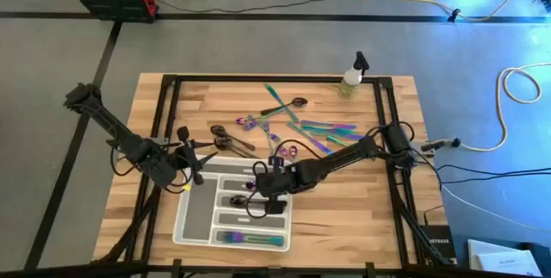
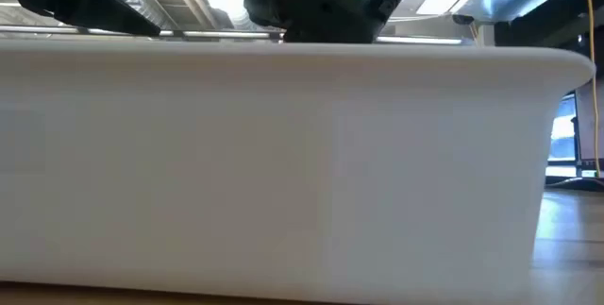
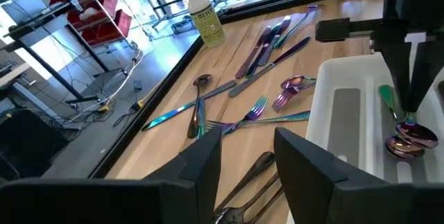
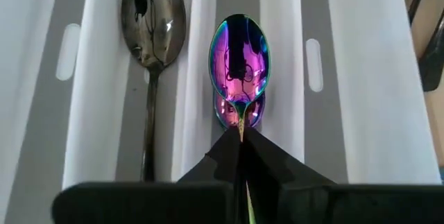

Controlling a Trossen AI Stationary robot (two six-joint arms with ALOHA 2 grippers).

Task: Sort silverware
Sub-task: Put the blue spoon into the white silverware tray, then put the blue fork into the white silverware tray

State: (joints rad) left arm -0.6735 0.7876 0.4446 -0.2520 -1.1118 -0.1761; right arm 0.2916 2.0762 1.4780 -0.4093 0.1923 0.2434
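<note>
Sorting is judged partly done: several pieces are already laid in the tray [image 1: 191, 226], while a scatter of silverware [image 1: 303, 130] is left on the desk [image 1: 362, 218] beyond it. An iridescent spoon [image 4: 239, 57] is pinched by its handle in the closed right claw [image 1: 269, 194], hung over a tray slot where another iridescent spoon is seen beneath; a dark spoon [image 4: 151, 23] is lain in the neighbouring slot. The left claw [image 3: 248, 156] is held open and empty beside the tray.
</note>
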